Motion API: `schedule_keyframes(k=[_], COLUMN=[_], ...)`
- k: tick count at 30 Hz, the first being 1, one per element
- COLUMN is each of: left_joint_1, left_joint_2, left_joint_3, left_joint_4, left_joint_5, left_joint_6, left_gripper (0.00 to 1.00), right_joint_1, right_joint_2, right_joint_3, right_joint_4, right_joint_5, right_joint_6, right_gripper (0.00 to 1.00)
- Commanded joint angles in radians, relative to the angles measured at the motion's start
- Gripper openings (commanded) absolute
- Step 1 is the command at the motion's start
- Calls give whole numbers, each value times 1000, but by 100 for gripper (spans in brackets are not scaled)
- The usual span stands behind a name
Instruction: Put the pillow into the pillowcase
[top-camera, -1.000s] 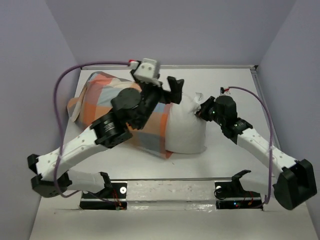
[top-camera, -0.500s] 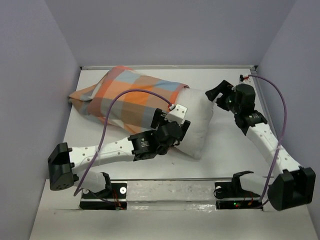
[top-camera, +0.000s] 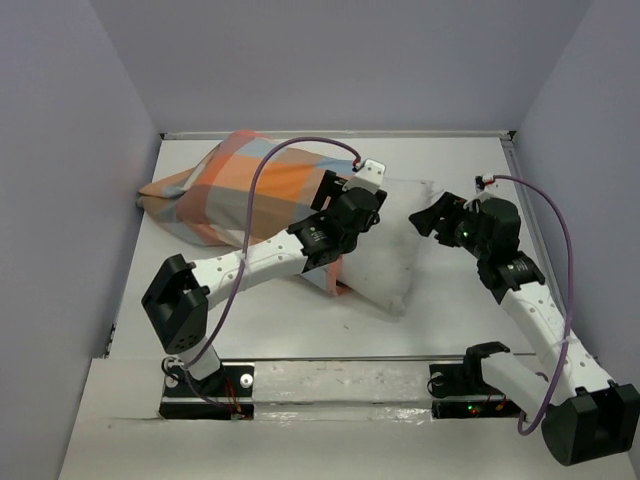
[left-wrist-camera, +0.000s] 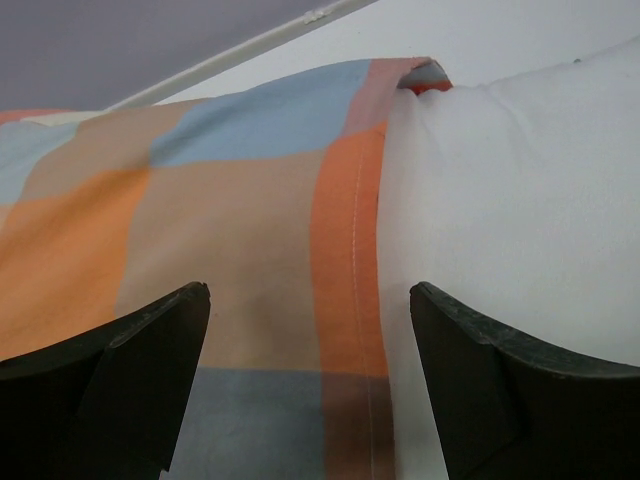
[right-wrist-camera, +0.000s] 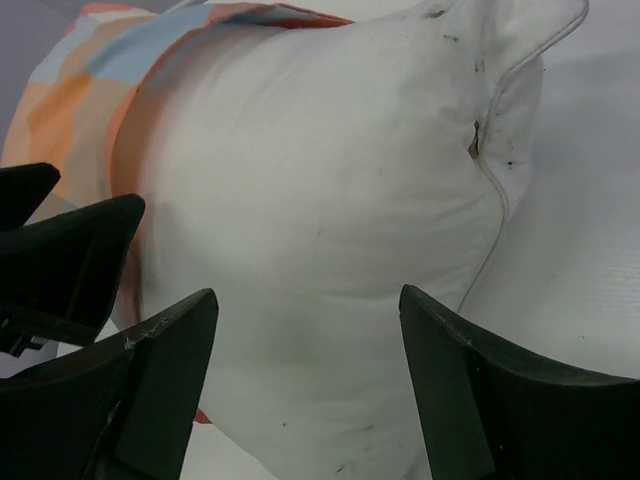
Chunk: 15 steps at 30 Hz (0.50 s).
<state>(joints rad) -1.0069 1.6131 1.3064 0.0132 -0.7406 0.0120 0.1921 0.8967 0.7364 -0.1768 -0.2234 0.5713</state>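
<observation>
The checked orange, blue and tan pillowcase (top-camera: 225, 185) lies at the back left with the white pillow (top-camera: 395, 255) partly inside it, the pillow's right half sticking out. My left gripper (top-camera: 335, 198) hovers open over the case's orange hem (left-wrist-camera: 350, 250), with the pillowcase (left-wrist-camera: 200, 230) to its left and the pillow (left-wrist-camera: 520, 200) to its right; nothing sits between the left gripper's (left-wrist-camera: 310, 292) fingers. My right gripper (top-camera: 432, 213) is open just right of the pillow. In the right wrist view the right gripper (right-wrist-camera: 307, 293) faces the pillow's (right-wrist-camera: 330, 200) bare end without touching it.
Purple-grey walls close in the table on the left, back and right, with a white rim (top-camera: 330, 133) along the back. Purple cables (top-camera: 265, 170) loop over both arms. A metal rail (top-camera: 340, 375) runs along the near edge.
The right gripper opened, let go of the pillow's corner and drew back to the right. The left arm came down toward the case's hem.
</observation>
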Motion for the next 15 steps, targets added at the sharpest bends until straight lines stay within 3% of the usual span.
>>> schedule_keyframes(k=[1,8,12,13,15], left_joint_1=[22,57,76,76,76], left_joint_2=[53,180,248,254,252], left_joint_3=[97,257,309,313,320], left_joint_4=[65,45,50,51,56], left_joint_5=[78,17,-3,-14,-5], left_joint_6=[75,132,160,158,149], left_gripper=[91,75,39,15,0], right_joint_1=[9,9,9,9,9], right_joint_2=[16,51,114,161,229], right_joint_3=[-2,-34,-42,-31,-31], right_joint_4=[26,54,97,118,160], right_joint_5=[-62,-48,-30,-42,-69], right_joint_6=[-30,-28,-22,-21,-2], right_gripper=[81,86,88,89,90])
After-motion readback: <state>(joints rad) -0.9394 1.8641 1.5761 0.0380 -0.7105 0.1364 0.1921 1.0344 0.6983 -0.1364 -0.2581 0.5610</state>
